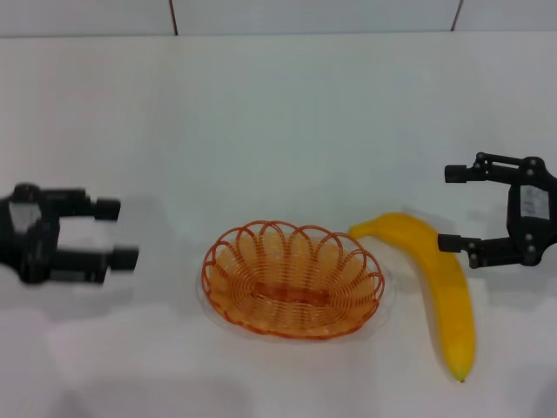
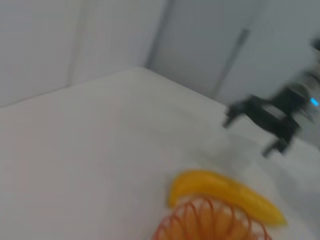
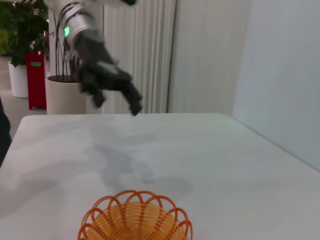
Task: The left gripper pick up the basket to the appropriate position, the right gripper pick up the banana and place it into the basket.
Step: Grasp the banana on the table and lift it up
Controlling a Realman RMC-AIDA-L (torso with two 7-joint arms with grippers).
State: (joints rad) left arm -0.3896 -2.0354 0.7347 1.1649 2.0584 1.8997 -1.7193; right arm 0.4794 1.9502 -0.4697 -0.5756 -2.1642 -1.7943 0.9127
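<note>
Two claws spread apart: left gripper (image 1: 117, 233) near table's left edge should approach basket (image 1: 293, 279) rim squarely; right gripper (image 1: 454, 209) beside banana (image 1: 439, 283).

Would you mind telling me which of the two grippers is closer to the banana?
The right gripper: its open lower finger nearly reaches the banana. The left gripper, also open, sits to the left of the basket.

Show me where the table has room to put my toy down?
The whole far stretch of the table behind the basket is bare. There is room too between the left gripper and the basket. It gets crowded on the right: the banana lies close beside the basket, with the right gripper right next to it.
</note>
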